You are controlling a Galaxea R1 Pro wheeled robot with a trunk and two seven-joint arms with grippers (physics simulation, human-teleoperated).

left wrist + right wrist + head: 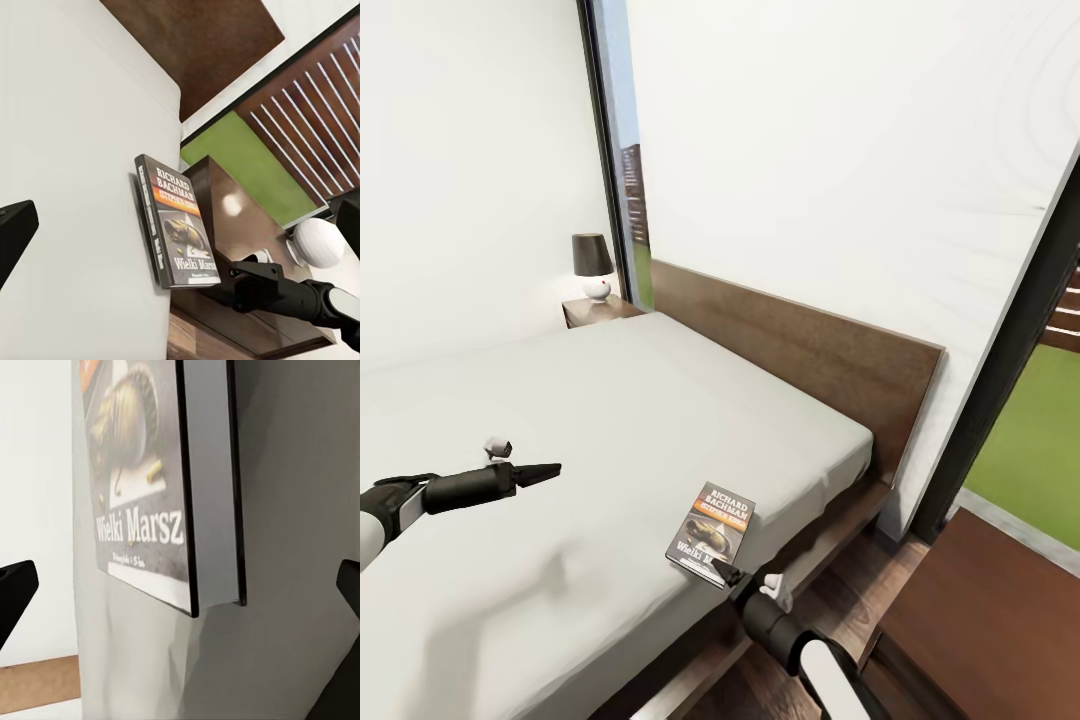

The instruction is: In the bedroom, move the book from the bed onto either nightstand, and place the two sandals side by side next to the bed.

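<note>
Right pincer (732,574) stands spread wide at the book's (711,521) lower edge, holding nothing, aligned to close on it. The book lies flat near the bed's (610,420) side edge. Left pincer (540,470) hovers over the mattress, its opening indeterminate.

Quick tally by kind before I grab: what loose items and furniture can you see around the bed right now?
Book: 1
Lamp: 2
Bed: 1
Nightstand: 2
Total: 6
</note>
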